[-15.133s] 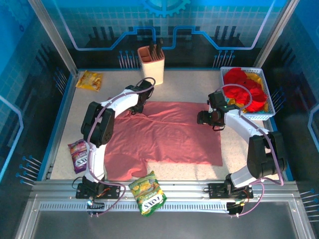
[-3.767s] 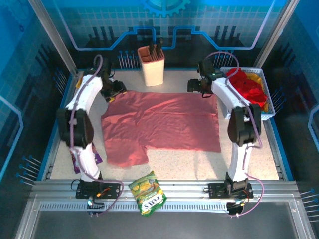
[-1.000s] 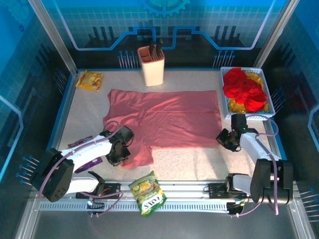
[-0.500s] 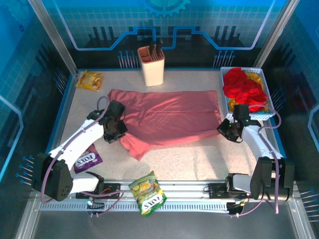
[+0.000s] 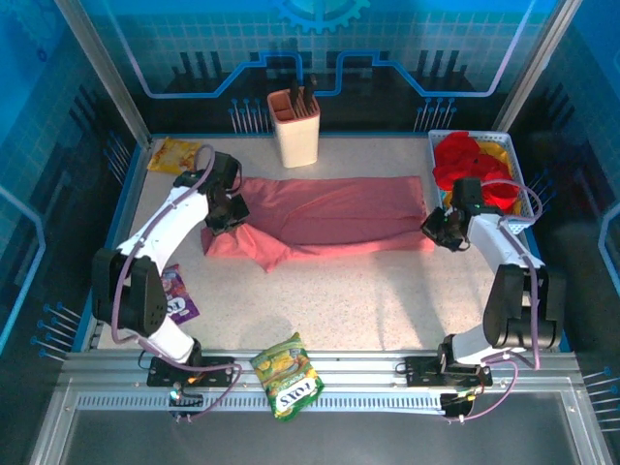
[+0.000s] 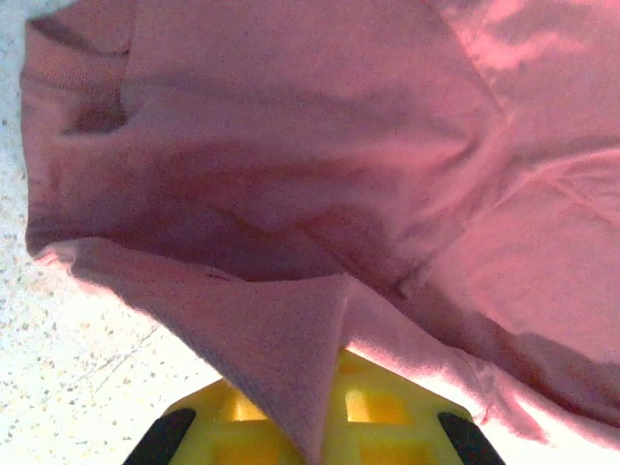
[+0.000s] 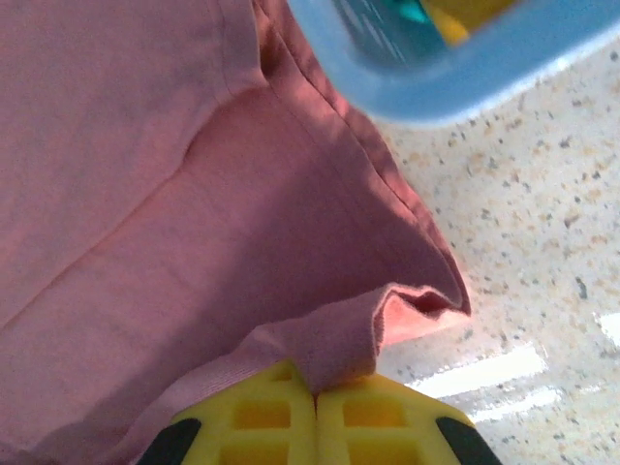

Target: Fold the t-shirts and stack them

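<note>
- The table is a pale speckled top with a blue rim; most of its near half is bare.
- The pink t-shirt lies as a long band across the far half of the table, doubled over on itself lengthwise. A loose flap sticks out towards me at its near left. Its right end comes up just beside the basket.
- The basket is white plastic mesh and sits at the far right corner. From the right wrist, its blue-looking rim hangs right over the pink cloth.
- Inside the basket is a heap of red t-shirts, with a yellow t-shirt showing beneath them.
- A peach-coloured holder stands upright at the far middle, dark handles poking out of its top.
- Three snack packets lie about: a green-yellow packet on the metal rail at the front, a purple packet by the left arm's base, and a yellow packet in the far left corner.
- The left gripper is at the shirt's left end. Its jaws are clamped together on a fold of pink cloth, which drapes over the yellow pads.
- The right gripper is at the shirt's near right corner, just beside the basket. Its yellow pads are pressed tight with the hem pinched between them.
</note>
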